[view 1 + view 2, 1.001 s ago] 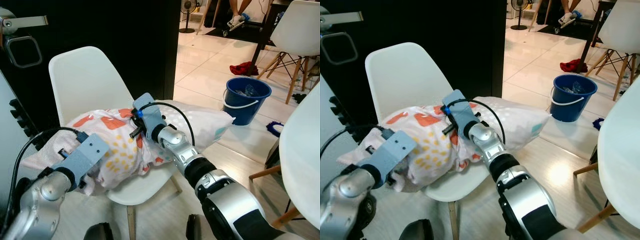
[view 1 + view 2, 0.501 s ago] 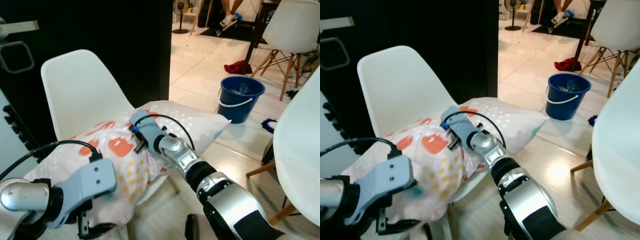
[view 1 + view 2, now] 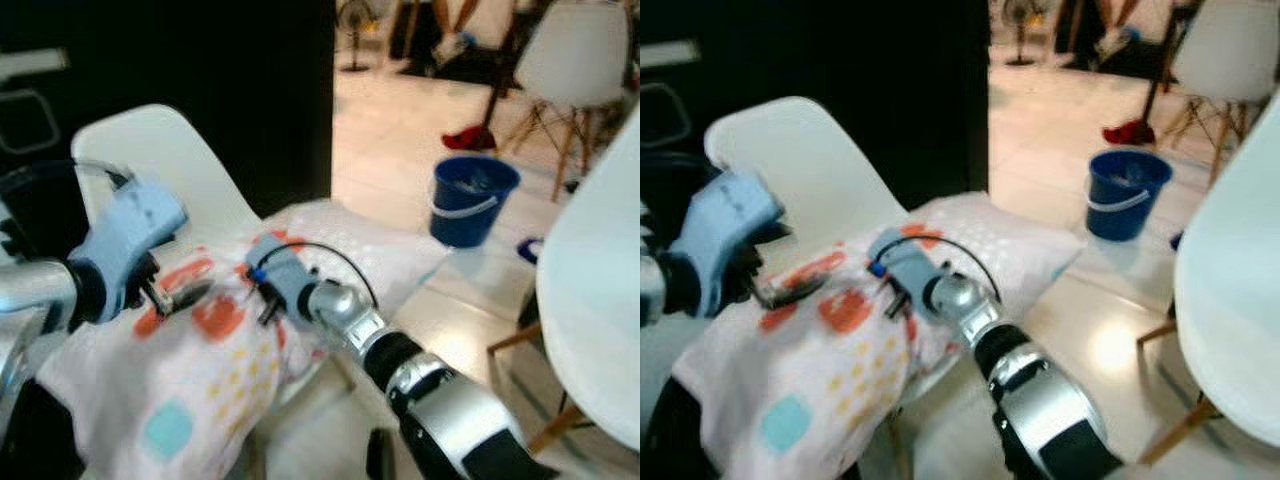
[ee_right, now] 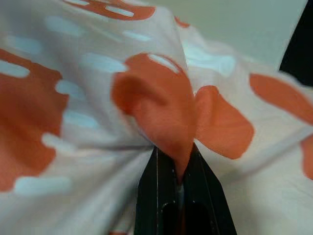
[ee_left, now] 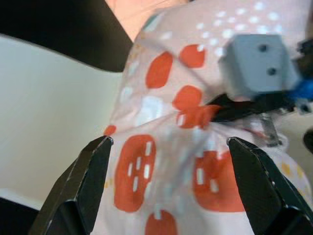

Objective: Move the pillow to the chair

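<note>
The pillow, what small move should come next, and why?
Probably open the right gripper: its jaws pinch a fold of the pillow, which already lies on the white chair, while the left gripper hovers open above the cloth.

Right gripper fingers pinched together on a fold; left gripper fingers spread wide, arm raised.

Head stereo pair: looks forward and down from above the white chair, both eyes sharing the pillow and the blue bucket, blurred. Left wrist camera: looks along its fingers at the pillow from near. Right wrist camera: almost against the fabric.
</note>
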Robot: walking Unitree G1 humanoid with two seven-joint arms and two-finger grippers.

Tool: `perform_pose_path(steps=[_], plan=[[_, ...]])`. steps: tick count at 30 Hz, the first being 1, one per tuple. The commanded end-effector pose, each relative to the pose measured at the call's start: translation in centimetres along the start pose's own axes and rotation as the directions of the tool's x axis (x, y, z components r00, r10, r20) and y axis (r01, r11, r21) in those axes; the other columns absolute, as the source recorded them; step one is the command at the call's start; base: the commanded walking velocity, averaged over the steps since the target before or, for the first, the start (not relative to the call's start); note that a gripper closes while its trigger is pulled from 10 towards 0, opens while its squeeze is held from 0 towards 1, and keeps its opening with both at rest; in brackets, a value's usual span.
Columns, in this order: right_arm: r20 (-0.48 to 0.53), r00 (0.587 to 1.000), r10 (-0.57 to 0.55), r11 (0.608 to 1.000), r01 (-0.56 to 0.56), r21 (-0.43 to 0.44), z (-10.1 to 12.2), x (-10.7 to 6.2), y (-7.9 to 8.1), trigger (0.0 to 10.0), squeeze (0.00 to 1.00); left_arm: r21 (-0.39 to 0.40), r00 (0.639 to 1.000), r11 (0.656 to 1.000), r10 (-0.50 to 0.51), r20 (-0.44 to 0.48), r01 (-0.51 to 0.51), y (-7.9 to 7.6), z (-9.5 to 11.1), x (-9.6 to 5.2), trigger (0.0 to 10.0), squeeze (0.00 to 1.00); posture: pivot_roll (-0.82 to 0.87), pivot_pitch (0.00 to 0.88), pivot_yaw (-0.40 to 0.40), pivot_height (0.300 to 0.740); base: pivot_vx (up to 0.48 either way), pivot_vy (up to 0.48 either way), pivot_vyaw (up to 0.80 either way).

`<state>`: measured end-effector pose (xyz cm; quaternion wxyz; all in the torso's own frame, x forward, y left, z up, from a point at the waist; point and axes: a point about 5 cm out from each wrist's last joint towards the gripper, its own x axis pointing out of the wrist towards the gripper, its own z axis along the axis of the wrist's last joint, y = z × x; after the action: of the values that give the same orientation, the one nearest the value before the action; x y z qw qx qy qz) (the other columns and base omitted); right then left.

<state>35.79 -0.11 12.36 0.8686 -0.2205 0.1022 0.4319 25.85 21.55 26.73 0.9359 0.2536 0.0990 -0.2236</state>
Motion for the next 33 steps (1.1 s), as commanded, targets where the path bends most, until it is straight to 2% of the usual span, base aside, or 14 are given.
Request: perform_pose_path(steps=[1,2,4,5,7,9,11,13,18,22,24,28,29,33], plan=[[-0.03,0.999,0.021,1.0,-0.02,0.008,-0.4,0.1,0.3,10.0,0.2,-0.102,0.988,0.983,0.146,-0.051,-0.15,1.1,-1.5,0.7,10.0,0.88,0.09,0.013,-0.002,0.509,0.0,0.0,0.0],[-0.048,0.999,0.022,1.0,-0.022,0.015,-0.6,0.0,0.3,10.0,1.0,-0.184,0.976,0.959,0.203,-0.081,-0.215,1.1,-3.0,1.4,10.0,0.62,0.08,0.013,0.0,0.509,0.0,0.0,0.0],[-0.06,0.998,0.024,1.0,-0.022,0.021,-0.8,-0.1,0.2,10.0,1.0,-0.238,0.965,0.937,0.236,-0.11,-0.257,0.9,-4.1,2.0,10.0,0.62,0.08,0.013,0.0,0.509,0.0,0.0,0.0],[-0.073,0.997,0.01,0.999,-0.007,0.037,-1.0,-0.2,-0.1,10.0,1.0,-0.287,0.961,0.919,0.239,-0.137,-0.27,0.4,-5.1,2.4,10.0,0.56,0.08,0.012,0.0,0.509,0.0,0.0,0.0],[-0.073,0.997,0.01,0.999,-0.007,0.037,-1.0,-0.2,-0.1,10.0,1.0,-0.287,0.961,0.919,0.239,-0.137,-0.27,0.4,-5.1,2.4,10.0,0.56,0.08,0.012,0.0,0.509,0.0,0.0,0.0],[-0.097,0.995,-0.028,0.995,0.037,0.09,-1.4,-0.5,-0.9,10.0,1.0,-0.399,0.976,0.893,0.161,-0.145,-0.206,-1.5,-6.4,3.5,10.0,0.48,0.08,0.013,-0.001,0.509,0.0,0.0,0.0],[-0.097,0.995,-0.028,0.995,0.037,0.09,-1.4,-0.5,-0.9,10.0,1.0,-0.399,0.976,0.893,0.161,-0.145,-0.206,-1.5,-6.4,3.5,10.0,0.48,0.08,0.013,-0.001,0.509,0.0,0.0,0.0],[-0.092,0.994,-0.051,0.987,0.065,0.148,-1.4,-0.9,-1.7,10.0,1.0,-0.49,0.984,0.856,0.1,-0.151,-0.162,-3.0,-7.0,4.5,10.0,0.4,0.07,0.013,-0.003,0.509,0.0,0.0,0.0],[-0.065,0.995,-0.07,0.976,0.081,0.2,-1.0,-1.3,-2.6,10.0,1.0,-0.464,0.977,0.867,0.107,-0.182,-0.181,-3.3,-7.5,4.9,10.0,0.4,0.07,0.012,-0.002,0.509,0.0,0.0,0.0],[-0.051,0.996,-0.079,0.969,0.089,0.229,-0.6,-1.8,-3.5,10.0,1.0,-0.407,0.976,0.901,0.067,-0.205,-0.148,-4.2,-8.1,5.2,10.0,0.36,0.07,0.012,-0.003,0.509,0.0,0.0,0.0],[-0.077,0.993,-0.093,0.969,0.108,0.224,-0.8,-2.1,-4.1,10.0,1.0,-0.366,0.976,0.923,0.046,-0.211,-0.123,-4.7,-8.3,5.2,10.0,0.17,0.06,0.012,-0.003,0.509,0.0,0.0,0.0],[-0.091,0.981,-0.169,0.954,0.186,0.236,-0.8,-3.2,-6.0,10.0,1.0,-0.304,0.976,0.951,-0.006,-0.216,-0.061,-5.8,-8.7,5.2,10.0,0.12,0.06,0.01,-0.007,0.509,0.0,0.0,0.0],[-0.088,0.976,-0.2,0.941,0.216,0.26,-0.8,-3.8,-6.9,10.0,1.0,-0.276,0.974,0.96,-0.019,-0.224,-0.045,-6.0,-8.8,5.2,10.0,0.0,0.06,0.01,-0.007,0.509,0.0,0.0,0.0],[-0.08,0.969,-0.233,0.919,0.247,0.308,-0.9,-4.8,-8.0,10.0,1.0,-0.233,0.97,0.972,-0.029,-0.242,-0.03,-6.3,-9.3,5.3,10.0,0.0,0.05,0.005,-0.004,0.509,0.0,0.0,0.0]])
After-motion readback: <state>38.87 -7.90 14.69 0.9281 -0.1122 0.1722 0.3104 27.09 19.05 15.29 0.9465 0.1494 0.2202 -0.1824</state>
